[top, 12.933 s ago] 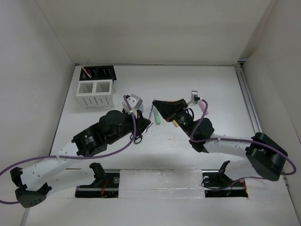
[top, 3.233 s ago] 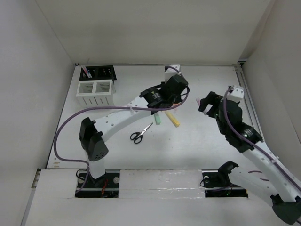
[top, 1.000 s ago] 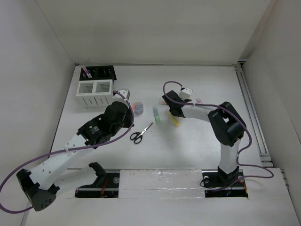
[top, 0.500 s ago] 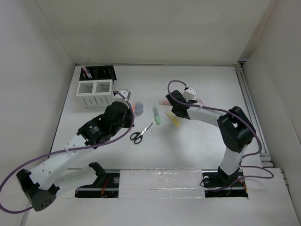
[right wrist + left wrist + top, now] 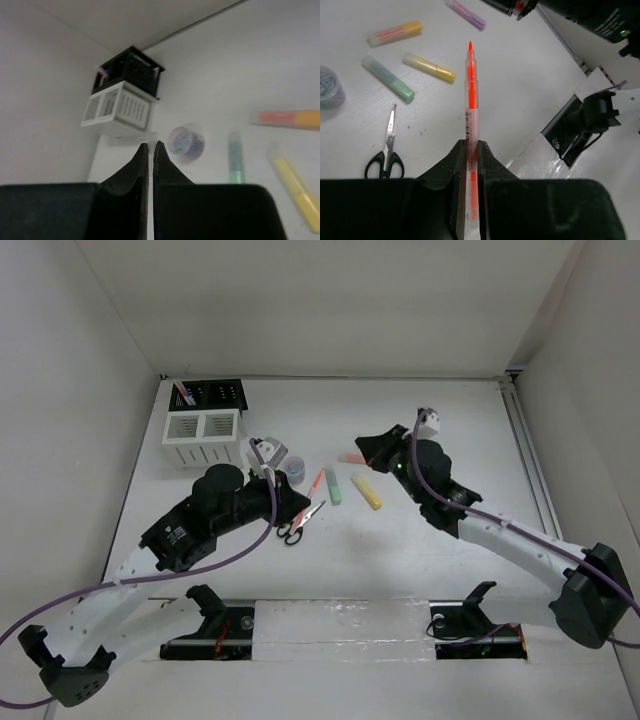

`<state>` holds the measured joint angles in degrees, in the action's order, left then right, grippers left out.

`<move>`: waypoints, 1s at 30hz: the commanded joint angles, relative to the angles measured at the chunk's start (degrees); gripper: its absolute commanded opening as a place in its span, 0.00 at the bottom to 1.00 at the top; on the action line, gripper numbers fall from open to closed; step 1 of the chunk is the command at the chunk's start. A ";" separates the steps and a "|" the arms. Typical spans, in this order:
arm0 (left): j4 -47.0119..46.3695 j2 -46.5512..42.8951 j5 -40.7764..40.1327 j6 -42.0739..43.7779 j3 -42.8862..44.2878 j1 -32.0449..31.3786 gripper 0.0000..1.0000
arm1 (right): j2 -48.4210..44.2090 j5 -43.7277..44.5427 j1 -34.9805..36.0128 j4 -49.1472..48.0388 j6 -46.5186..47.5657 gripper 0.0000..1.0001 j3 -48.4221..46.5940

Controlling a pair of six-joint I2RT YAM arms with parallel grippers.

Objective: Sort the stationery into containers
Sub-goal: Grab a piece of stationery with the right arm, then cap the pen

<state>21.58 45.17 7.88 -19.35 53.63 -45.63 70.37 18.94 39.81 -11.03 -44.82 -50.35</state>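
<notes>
My left gripper (image 5: 469, 142) is shut on a thin orange-red pen (image 5: 470, 90), whose tip points away over the table. From above, this gripper (image 5: 303, 502) hangs over the black-handled scissors (image 5: 290, 530), with the pen (image 5: 317, 483) sticking out beside the green marker (image 5: 333, 487). My right gripper (image 5: 151, 144) is shut. A small clear piece shows at its tips, and I cannot tell whether it is held. That gripper (image 5: 365, 447) hovers near the orange marker (image 5: 350, 457) and yellow marker (image 5: 366, 492). The round tub (image 5: 295, 470) sits left of the markers.
The white slatted organizer (image 5: 203, 438) stands at the back left, with the black mesh holder (image 5: 215, 394) behind it holding a pen (image 5: 183, 393). A purple marker (image 5: 466, 13) lies close to the right arm. Walls enclose the table on three sides.
My left arm has swung right, bringing the pen out over the scissors. My right arm has pulled back and turned towards the containers, and its jaws have closed.
</notes>
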 commanded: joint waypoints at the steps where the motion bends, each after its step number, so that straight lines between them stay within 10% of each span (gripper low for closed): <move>1: -5.40 -2.01 8.81 2.39 -1.15 0.27 0.00 | -2.86 -9.35 2.72 -20.46 -2.11 0.00 5.16; 8: -5.94 -3.60 7.43 1.34 -1.68 0.27 0.00 | -3.40 -12.61 6.15 -48.95 -5.81 0.00 14.92; 30: -27.21 -6.58 12.77 -13.86 -13.02 0.27 0.00 | 2.58 -3.83 11.25 -87.30 -9.59 0.00 26.09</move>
<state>1.48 38.63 17.80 -31.46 41.56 -45.63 72.44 13.52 50.61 -72.42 -53.82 -24.38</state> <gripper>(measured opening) 0.043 0.045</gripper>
